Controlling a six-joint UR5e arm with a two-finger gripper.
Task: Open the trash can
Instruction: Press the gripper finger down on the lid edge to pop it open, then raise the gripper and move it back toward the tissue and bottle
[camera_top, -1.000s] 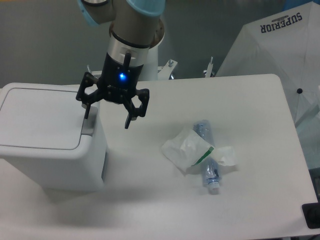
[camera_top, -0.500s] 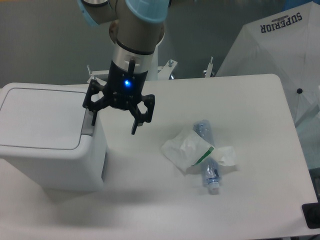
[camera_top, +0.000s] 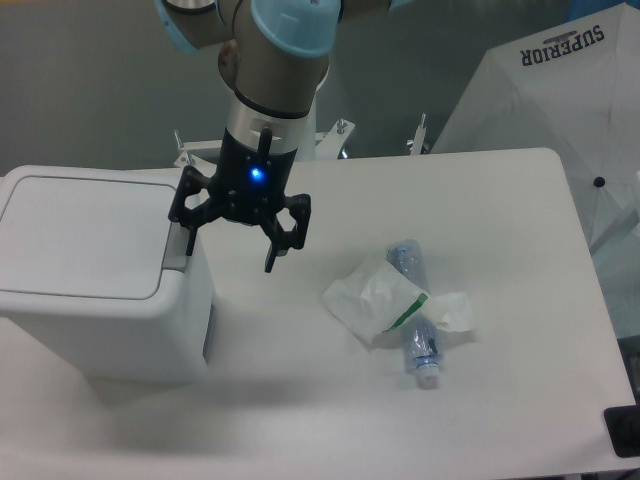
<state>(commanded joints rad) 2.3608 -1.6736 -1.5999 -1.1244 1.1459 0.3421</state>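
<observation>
The trash can (camera_top: 95, 275) is a large white boxy bin at the left of the table, its flat lid lying shut. A grey push tab (camera_top: 177, 255) sits on the lid's right edge. My gripper (camera_top: 232, 258) hangs open just right of the bin's top, pointing down. Its left finger (camera_top: 190, 240) stands right over the grey tab, while the right finger (camera_top: 272, 256) hangs over bare table. Nothing is between the fingers.
A crumpled white wrapper (camera_top: 375, 297) lies on the table (camera_top: 500, 220) right of centre, over a clear plastic bottle (camera_top: 415, 325). A white umbrella (camera_top: 560, 110) leans at the right rear. A dark object (camera_top: 624, 432) sits at the lower right corner.
The gripper has shifted a little to the right and down, bringing its left finger over the grey tab. The lid stays shut and the litter has not moved.
</observation>
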